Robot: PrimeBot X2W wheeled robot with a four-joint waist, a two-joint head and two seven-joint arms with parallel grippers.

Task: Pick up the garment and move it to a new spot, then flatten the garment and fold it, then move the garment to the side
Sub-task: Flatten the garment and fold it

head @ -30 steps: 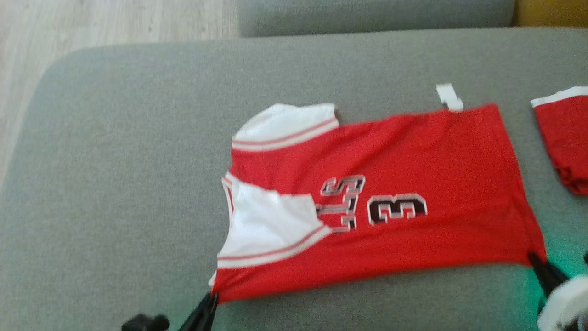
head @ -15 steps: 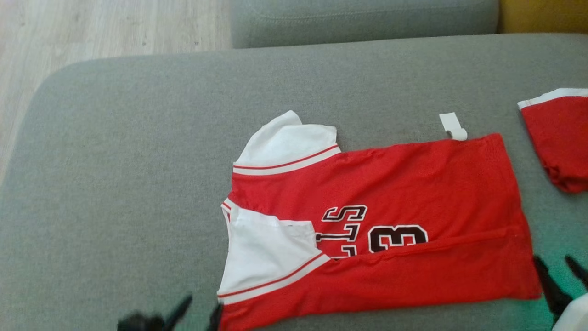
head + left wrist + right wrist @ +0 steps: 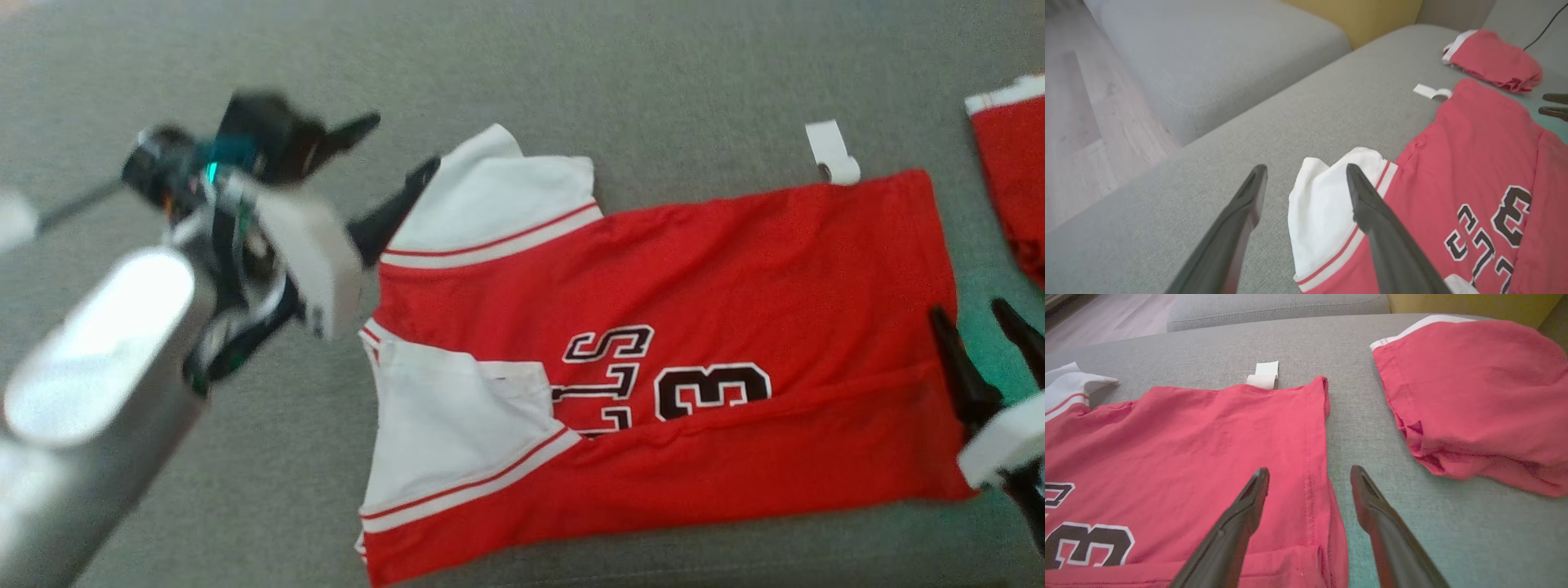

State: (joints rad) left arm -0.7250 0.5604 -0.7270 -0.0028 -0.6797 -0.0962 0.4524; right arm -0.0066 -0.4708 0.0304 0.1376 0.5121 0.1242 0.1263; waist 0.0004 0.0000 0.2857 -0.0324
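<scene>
Head view: garment (image 3: 694, 269), a red jersey with white sleeves, spread flat across the grey cushion (image 3: 571, 65), near long edge folded over the lower part of the number. Left claw (image 3: 392, 155) hovering at the far white sleeve (image 3: 498, 196), fingers spread, pale forearm (image 3: 98, 343) reaching in from the lower left. Right claw (image 3: 970, 312) just off the hem end, likewise spread, holding nothing. Left wrist view: left claw (image 3: 1306, 167) straddling the sleeve tip, one finger over bare cushion, the other over cloth; contact not clear. Right wrist view: right claw (image 3: 1310, 469) poised over the hem (image 3: 1314, 416), one finger above red cloth, the other above cushion. Second red piece (image 3: 1474, 396) lying apart to the side; white tag (image 3: 1263, 375) at the far corner. Handling, as judged: thin, light, limp cloth, probably slippery, prone to sag and drag. Best pinched at seamed edges, sleeve cuff and hem corner, both ends together, to keep the fold square.
</scene>
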